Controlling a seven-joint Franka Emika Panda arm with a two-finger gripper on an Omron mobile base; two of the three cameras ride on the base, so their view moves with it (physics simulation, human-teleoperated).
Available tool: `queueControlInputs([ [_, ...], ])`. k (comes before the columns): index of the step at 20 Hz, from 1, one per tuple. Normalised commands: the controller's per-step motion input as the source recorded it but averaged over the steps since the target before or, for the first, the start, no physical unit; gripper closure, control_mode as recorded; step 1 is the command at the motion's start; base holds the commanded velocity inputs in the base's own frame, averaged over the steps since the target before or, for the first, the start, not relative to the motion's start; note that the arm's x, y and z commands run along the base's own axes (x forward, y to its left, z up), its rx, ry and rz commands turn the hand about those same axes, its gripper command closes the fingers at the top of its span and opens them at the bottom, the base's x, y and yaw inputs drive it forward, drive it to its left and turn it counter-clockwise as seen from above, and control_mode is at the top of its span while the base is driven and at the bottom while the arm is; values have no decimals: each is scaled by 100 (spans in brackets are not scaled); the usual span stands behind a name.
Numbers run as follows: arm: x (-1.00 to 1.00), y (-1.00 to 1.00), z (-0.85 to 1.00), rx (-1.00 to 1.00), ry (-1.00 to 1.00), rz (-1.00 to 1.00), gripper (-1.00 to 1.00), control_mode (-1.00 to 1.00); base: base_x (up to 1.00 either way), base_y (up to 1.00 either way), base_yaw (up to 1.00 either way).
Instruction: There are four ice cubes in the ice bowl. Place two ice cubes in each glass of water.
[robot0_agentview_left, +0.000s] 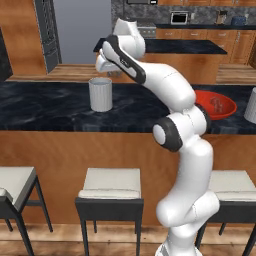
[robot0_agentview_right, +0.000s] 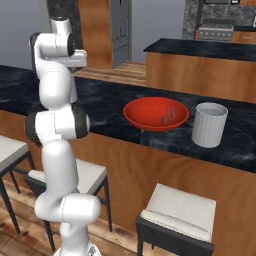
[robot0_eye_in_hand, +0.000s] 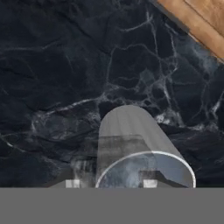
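My gripper (robot0_agentview_left: 113, 74) hangs just above the left glass of water (robot0_agentview_left: 100, 94), a pale ribbed tumbler on the dark marble counter. In the hand view its fingertips (robot0_eye_in_hand: 150, 183) stand over the glass's open rim (robot0_eye_in_hand: 144, 162), and a faint translucent ice cube (robot0_eye_in_hand: 114, 162) sits between them; the gripper (robot0_eye_in_hand: 111, 183) is shut on it. The red ice bowl (robot0_agentview_left: 226, 111) lies to the right on the counter with ice cubes (robot0_agentview_left: 216, 104) in it. The same ice bowl (robot0_agentview_right: 145, 116), its ice cubes (robot0_agentview_right: 167, 116) and the second glass of water (robot0_agentview_right: 209, 125) beside it appear in the right base view.
Cream-cushioned stools (robot0_agentview_left: 111, 186) stand in front of the counter's wooden face. The second glass (robot0_agentview_left: 251, 105) is at the right edge of the left base view. A dark-topped island (robot0_agentview_right: 200, 52) stands behind the counter.
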Motion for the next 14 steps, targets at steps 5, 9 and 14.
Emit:
queueControlInputs([
  [5,1,11,-23,3,-1,24,100,-100,0,0,0],
  [9,7,22,-30,0,0,19,100,-100,0,0,0],
  [14,31,40,-17,0,0,13,100,-100,0,0,0],
])
